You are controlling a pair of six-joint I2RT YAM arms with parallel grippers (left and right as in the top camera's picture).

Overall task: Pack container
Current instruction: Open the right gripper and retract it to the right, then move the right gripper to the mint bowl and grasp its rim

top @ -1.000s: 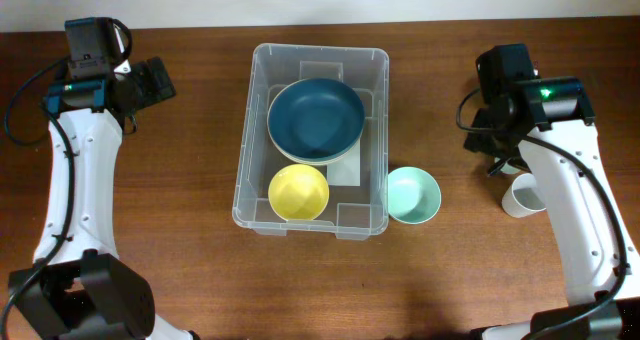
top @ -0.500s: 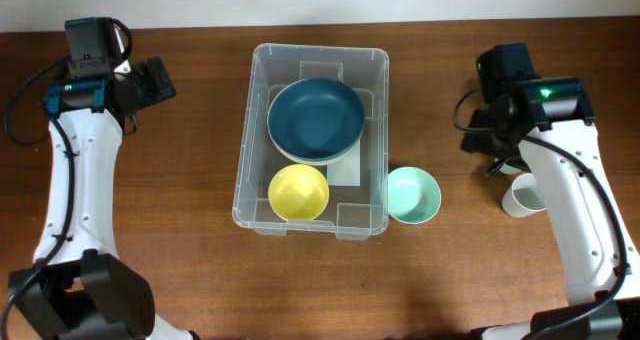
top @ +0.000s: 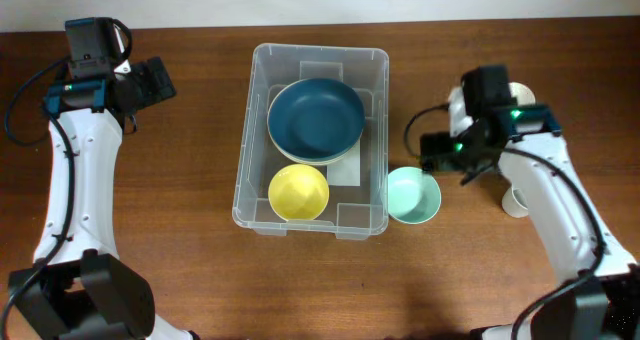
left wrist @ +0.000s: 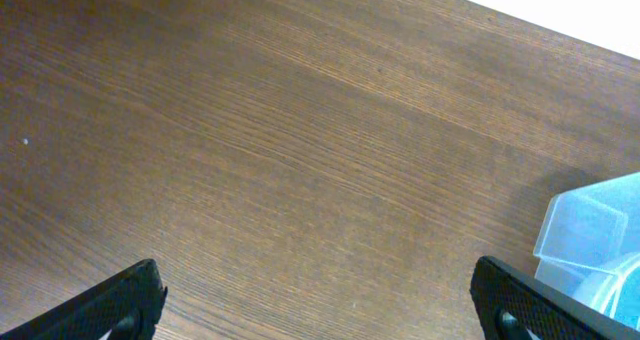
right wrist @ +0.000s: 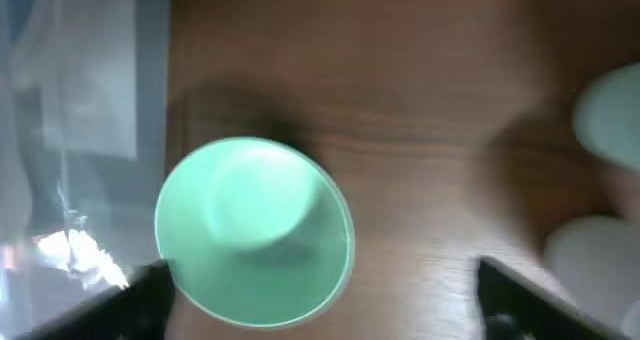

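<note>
Right gripper [right wrist: 325, 298] now above mint bowl [right wrist: 252, 230], just beside container [top: 320, 48].

No text, brand, number or sign can be read in any view. The only candidate is the white label [top: 348, 170] on the base of the bin [top: 320, 48], at the centre of the overhead frame. The blue bowl [top: 315, 118] covers most of it. The visible strip looks blank, though any print may simply be too small to make out.
</note>
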